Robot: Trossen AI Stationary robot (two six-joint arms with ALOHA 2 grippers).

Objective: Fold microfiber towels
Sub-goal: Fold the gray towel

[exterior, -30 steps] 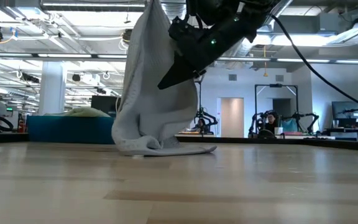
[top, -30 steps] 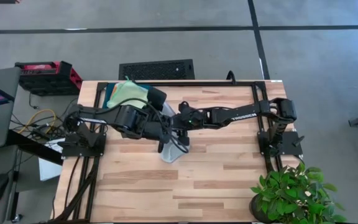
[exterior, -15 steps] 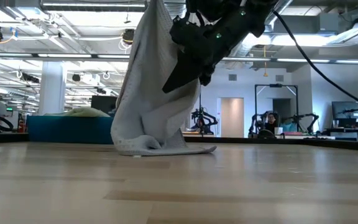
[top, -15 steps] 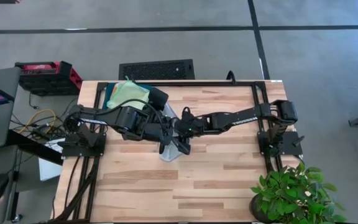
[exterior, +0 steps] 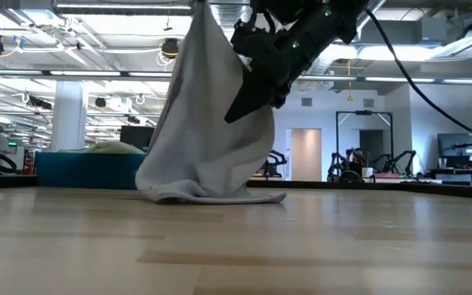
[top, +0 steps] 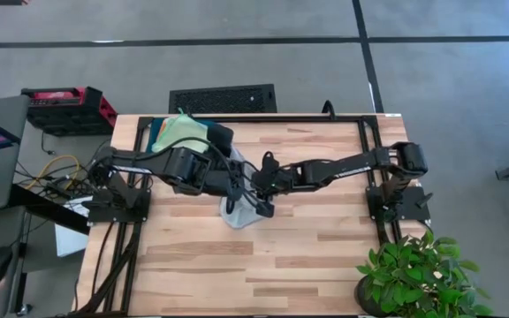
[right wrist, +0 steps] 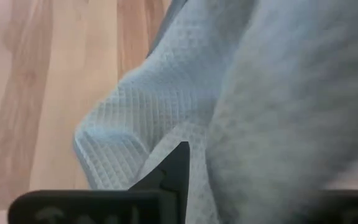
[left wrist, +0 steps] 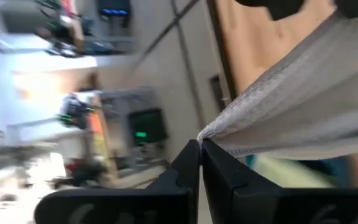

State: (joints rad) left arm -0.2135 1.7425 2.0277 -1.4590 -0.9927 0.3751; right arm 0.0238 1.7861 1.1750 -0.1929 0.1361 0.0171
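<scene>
A pale grey towel hangs from above the low view's top edge, and its lower end lies bunched on the table. My left gripper, raised over the table's middle, is shut on the towel's top corner. My right gripper reaches in from the right, slanting down, at the towel's hanging side edge, and is closed on it. A light green towel lies on the dark teal tray at the far left. My left gripper pinches the towel's hemmed corner between its two fingertips; the cloth hangs below it with its lower end on the table. My right gripper has the towel's hanging side edge, about halfway up. One finger shows on the cloth; the cloth hides the other. The fingers slant down from the table's right.
The teal tray stands at the far left corner. A potted plant sits off the near right corner. Bare wood lies in front of the towel. People show in the room beyond the table.
My right gripper has swung a little toward the table's near edge, in against the hanging towel's side. The towel's hanging part has spread wider near the table, while its top corner stays in my left gripper.
</scene>
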